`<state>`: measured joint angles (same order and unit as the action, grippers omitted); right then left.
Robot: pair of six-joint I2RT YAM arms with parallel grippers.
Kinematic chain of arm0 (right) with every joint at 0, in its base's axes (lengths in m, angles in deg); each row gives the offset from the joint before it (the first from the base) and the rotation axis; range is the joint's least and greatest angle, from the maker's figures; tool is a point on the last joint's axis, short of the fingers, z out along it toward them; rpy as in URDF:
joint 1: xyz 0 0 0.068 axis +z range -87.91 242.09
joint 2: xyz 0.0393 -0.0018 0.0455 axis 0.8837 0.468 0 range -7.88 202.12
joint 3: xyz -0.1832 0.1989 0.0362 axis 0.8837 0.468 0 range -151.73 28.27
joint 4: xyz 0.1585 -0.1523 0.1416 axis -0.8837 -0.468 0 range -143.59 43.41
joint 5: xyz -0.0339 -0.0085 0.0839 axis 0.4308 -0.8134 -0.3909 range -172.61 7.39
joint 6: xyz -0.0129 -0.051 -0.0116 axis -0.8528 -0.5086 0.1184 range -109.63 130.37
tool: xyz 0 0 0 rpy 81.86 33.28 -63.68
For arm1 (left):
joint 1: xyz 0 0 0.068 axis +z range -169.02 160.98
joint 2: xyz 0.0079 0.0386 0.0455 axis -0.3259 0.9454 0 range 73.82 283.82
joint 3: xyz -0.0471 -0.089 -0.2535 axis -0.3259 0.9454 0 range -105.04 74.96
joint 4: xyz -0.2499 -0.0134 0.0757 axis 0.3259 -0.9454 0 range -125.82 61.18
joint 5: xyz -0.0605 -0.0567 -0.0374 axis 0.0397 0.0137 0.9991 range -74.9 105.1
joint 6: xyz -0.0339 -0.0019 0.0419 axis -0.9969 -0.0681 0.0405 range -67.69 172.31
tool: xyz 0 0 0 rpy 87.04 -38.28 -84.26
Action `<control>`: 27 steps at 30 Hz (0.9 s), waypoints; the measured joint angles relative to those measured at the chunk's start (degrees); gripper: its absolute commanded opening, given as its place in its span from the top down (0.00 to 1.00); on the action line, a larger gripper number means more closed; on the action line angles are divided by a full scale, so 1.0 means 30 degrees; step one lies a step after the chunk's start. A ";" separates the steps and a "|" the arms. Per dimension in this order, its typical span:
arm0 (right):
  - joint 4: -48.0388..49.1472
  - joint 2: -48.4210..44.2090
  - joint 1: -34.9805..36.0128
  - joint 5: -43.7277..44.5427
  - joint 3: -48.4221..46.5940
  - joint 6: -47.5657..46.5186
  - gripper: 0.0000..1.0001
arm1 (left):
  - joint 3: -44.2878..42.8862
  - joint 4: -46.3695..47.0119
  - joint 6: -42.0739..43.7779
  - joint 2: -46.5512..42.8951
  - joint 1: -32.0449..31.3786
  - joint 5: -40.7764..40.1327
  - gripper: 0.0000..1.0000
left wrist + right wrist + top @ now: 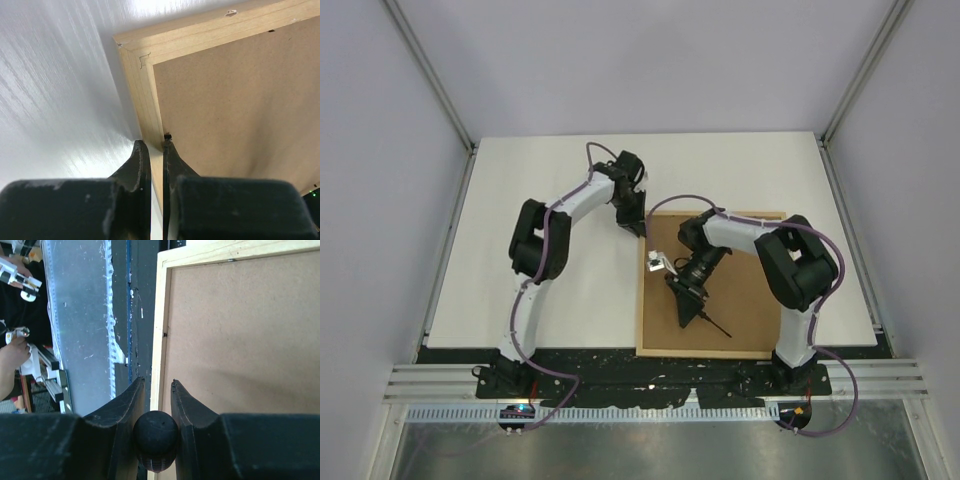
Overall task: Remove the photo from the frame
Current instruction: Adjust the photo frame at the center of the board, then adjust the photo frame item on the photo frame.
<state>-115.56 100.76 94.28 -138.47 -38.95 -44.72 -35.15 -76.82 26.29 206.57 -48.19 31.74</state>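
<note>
Left end effector, shut, tips at the frame edge

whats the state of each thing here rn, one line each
frame, lying face down, back up
back panel, seated in the frame
photo, hidden from view
left hand, shut, tips at the frame's rail
right hand, shut on black ball-ended tool

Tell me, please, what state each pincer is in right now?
Left pincer: closed, tips at the frame edge.
Right pincer: closed on a black ball-ended tool.
</note>
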 measured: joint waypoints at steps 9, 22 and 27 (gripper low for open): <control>0.0517 0.1020 0.1923 0.0087 0.0000 0.0350 0.92 | 0.1683 0.0226 -0.0197 -0.1056 -0.0022 -0.0248 0.94; 0.0867 0.1049 0.1581 0.0087 -0.0022 0.0831 0.92 | -0.2776 -0.1690 0.0678 0.0211 -0.1202 -0.0794 0.64; 0.0962 0.0940 0.1574 0.0080 0.0015 0.0918 0.92 | -0.2885 -0.2390 0.0976 0.1078 -0.1734 -0.1734 0.64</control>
<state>-112.68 103.58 99.00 -138.23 -38.91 -41.97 -43.80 -83.99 29.22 209.81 -53.39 26.54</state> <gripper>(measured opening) 0.314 0.356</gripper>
